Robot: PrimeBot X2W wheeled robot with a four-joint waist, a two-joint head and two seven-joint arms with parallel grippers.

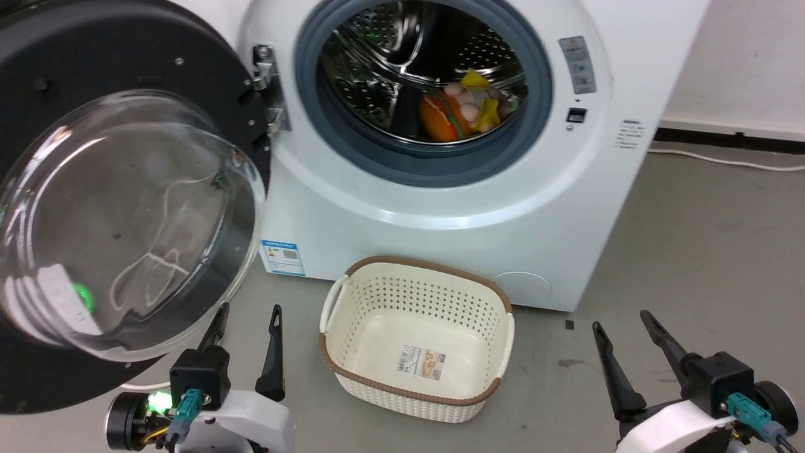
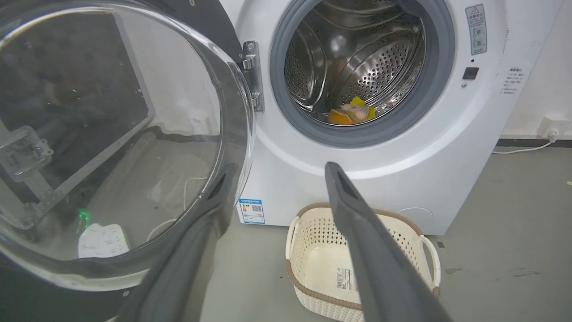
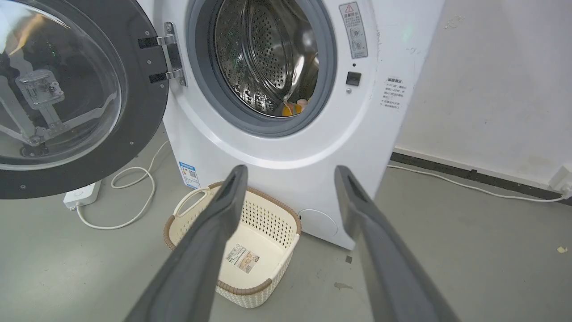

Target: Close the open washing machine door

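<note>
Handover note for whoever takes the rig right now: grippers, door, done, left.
Left gripper: open, empty, low by the bottom edge of the washing machine door.
Right gripper: open, empty, above the floor right of the basket.
Door: swung wide open on its hinge, at the left of the washing machine.
Done: nothing.
Left: push the door shut; basket may sit near its swing.

The washing machine door (image 1: 94, 50), glossy black around a bulging clear glass bowl (image 1: 119, 233), stands swung wide open on its metal hinge (image 1: 267, 94) at my left. The white washing machine (image 1: 453, 220) before me shows its steel drum (image 1: 377, 50) exposed within a grey-blue gasket (image 1: 539, 94).
</note>
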